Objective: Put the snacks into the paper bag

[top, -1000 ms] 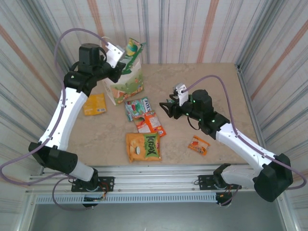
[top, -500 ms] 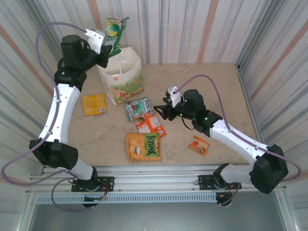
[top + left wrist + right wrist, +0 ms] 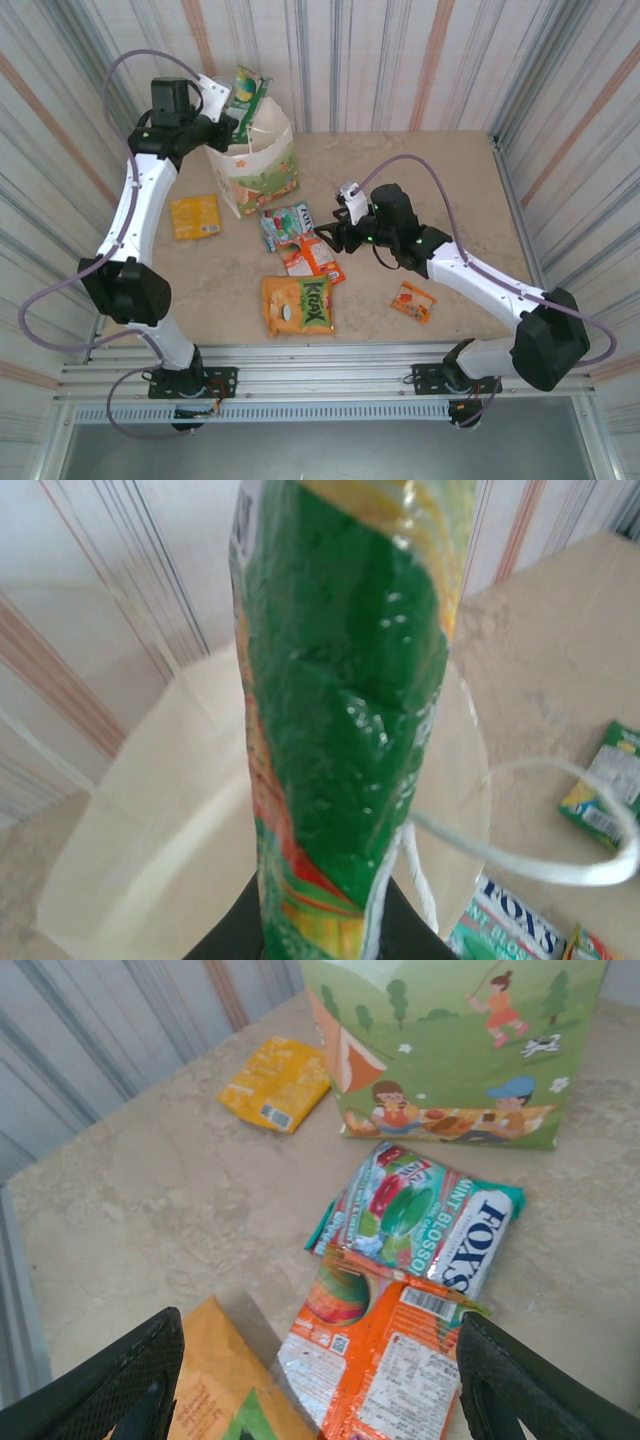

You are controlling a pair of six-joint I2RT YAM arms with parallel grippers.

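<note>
The white paper bag (image 3: 262, 168) stands upright at the back left. My left gripper (image 3: 230, 112) is shut on a green snack packet (image 3: 247, 90), held upright just above the bag's open mouth (image 3: 130, 810); a cord handle (image 3: 560, 865) loops beside it. My right gripper (image 3: 331, 229) hovers open over the red-orange packet (image 3: 390, 1350), which overlaps the green-and-white packet (image 3: 430, 1210). The large orange packet (image 3: 297, 304) lies nearer the front. A yellow-orange packet (image 3: 196, 215) lies left of the bag. The tiny orange packet (image 3: 413, 301) lies just in front of the right forearm.
Striped curtain walls (image 3: 400, 60) close in the beige table (image 3: 420, 180) on three sides. A metal rail (image 3: 320, 375) runs along the near edge by the arm bases. The table's back right corner is bare stone.
My left gripper swung the green packet up and left, then back over the bag's mouth. My right gripper has crept left toward the packets in the middle.
</note>
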